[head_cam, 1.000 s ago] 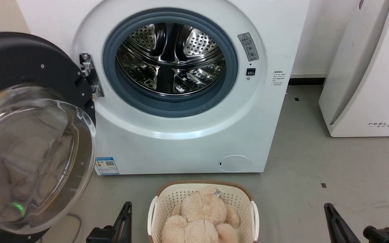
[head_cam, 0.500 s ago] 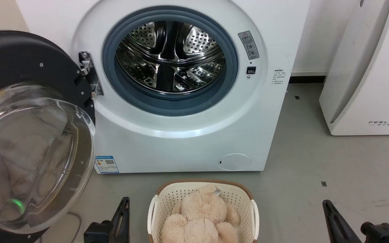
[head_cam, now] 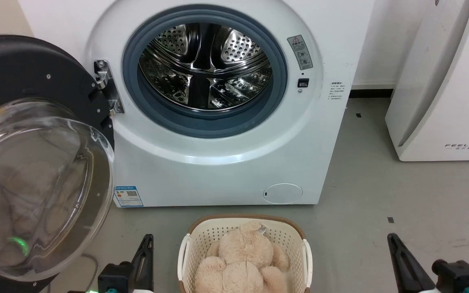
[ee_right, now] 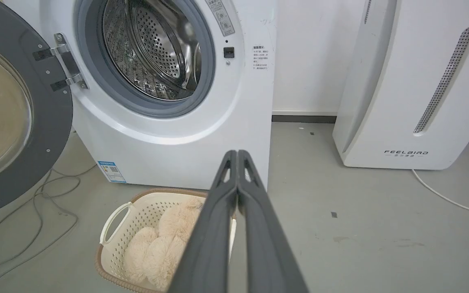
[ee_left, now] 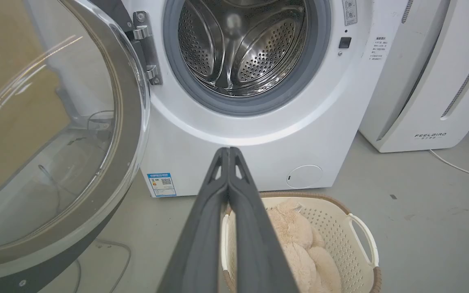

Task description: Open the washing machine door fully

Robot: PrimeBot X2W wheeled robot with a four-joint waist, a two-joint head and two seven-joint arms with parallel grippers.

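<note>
- Grey floor (head_cam: 401, 191) carries the washing machine (head_cam: 218, 171), its steel drum (head_cam: 206, 69) exposed.
- The washing machine door (head_cam: 27, 77) hangs wide open on its hinge (head_cam: 106, 87) at the machine's left, glass bowl (head_cam: 35, 183) bulging toward the head camera.
- A cream basket (head_cam: 187, 248) holding a plush toy (head_cam: 242, 252) sits just before the machine.
- Left hand (ee_left: 228, 151) and right hand (ee_right: 237, 154) are each clenched on nothing, either side of the basket, clear of the door.

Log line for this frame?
door: open wide | drum: empty | left gripper: shut, free | right gripper: shut, free | basket: plush toy
</note>
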